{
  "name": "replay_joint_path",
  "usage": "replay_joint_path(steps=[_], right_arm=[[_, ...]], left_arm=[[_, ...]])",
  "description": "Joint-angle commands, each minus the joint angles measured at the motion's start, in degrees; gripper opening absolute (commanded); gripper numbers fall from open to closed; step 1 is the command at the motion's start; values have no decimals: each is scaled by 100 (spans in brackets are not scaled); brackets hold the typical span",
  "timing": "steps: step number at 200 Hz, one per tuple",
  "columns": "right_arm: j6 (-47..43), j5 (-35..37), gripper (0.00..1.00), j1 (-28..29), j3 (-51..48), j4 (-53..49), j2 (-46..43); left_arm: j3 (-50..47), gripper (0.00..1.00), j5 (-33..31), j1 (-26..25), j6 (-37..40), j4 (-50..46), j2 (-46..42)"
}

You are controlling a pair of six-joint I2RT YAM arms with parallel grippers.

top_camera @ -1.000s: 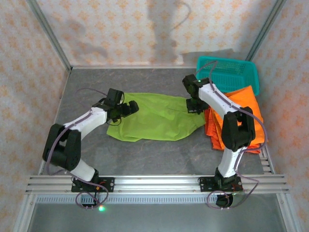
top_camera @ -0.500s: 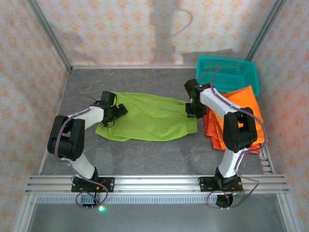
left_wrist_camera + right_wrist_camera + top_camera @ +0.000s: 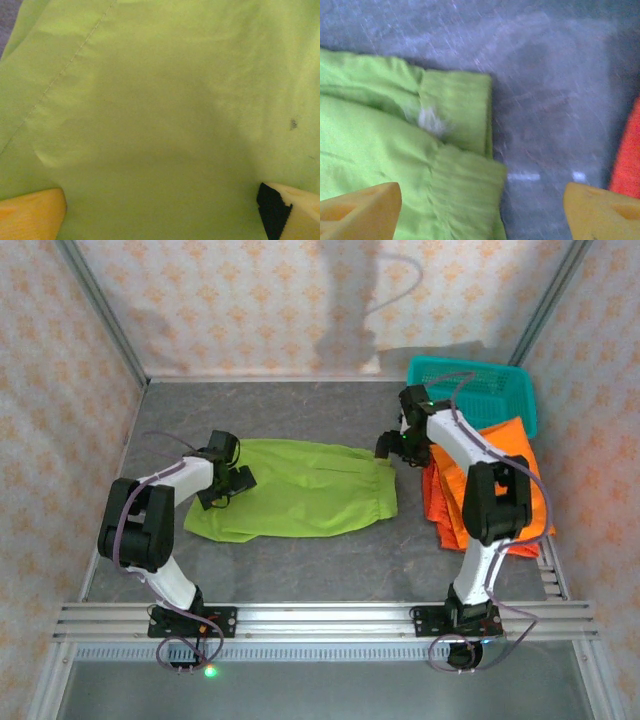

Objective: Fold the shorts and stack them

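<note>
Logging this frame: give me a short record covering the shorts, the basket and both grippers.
lime-green shorts: lying spread on the table, gathered waist to the right
orange shorts: piled at the table's right side, next to the teal basket
left gripper: open, low over the left end of the lime-green shorts
right gripper: open, above the waist edge, holding nothing

top: we look down from above the near edge, whole table (image 3: 300, 570) | left wrist: tight on lime-green shorts (image 3: 160, 100) | right wrist: close over their right end | shared: shorts
</note>
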Motion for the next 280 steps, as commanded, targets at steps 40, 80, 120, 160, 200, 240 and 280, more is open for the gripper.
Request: replay_joint_path(steps=[40, 80, 120, 160, 200, 240, 280], right_arm=[[-28, -334, 95, 10, 278, 219, 840], [140, -543, 97, 60, -18, 480, 964], [391, -702, 69, 176, -396, 820, 938], [526, -646, 35, 246, -473, 919, 946], [484, -234, 6, 258, -437, 766, 661], [43, 814, 0, 289, 55, -248, 175], [-481, 2288, 0, 358, 992, -1575, -66]], left_arm=[[-37, 100, -87, 17, 157, -293, 41], [-96, 100, -51, 15, 139, -237, 59], [-156, 100, -56, 12, 128, -224, 5], [-160, 100, -27, 15, 104, -225, -73], [-127, 100, 94, 19, 69, -213, -448], [-94, 100, 288, 20, 58, -147, -1200], [-147, 100, 446, 20, 145, 53, -1840]])
